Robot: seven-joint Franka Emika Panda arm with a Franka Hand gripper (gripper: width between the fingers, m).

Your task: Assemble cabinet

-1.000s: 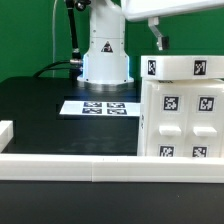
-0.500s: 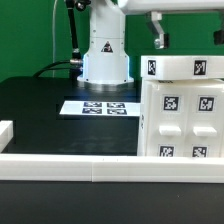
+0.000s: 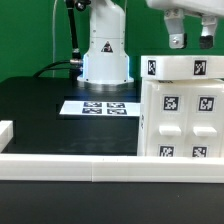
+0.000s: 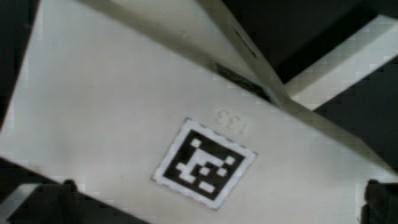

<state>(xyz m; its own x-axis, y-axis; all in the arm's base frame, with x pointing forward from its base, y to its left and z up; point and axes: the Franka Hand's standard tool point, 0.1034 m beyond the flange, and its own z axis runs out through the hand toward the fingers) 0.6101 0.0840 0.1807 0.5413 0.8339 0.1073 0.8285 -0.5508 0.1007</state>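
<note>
The cabinet (image 3: 180, 108) is a large white box with square black-and-white tags, standing at the exterior view's right on the black table. My gripper (image 3: 191, 38) hangs just above its top face, fingers pointing down and spread apart with nothing between them. In the wrist view the cabinet's white top (image 4: 125, 110) fills the picture, with one tag (image 4: 210, 163) on it. My gripper (image 4: 210, 206) shows only as two dark fingertips (image 4: 36, 205) far apart at the picture's edge, straddling that tag from above.
The marker board (image 3: 103, 106) lies flat on the table in front of the arm's white base (image 3: 105, 58). A long low white rail (image 3: 70, 167) runs along the near edge, with a short raised end at the exterior view's left (image 3: 5, 133).
My gripper has turned well round, staying over the cabinet's top. The cabinet has not moved.
</note>
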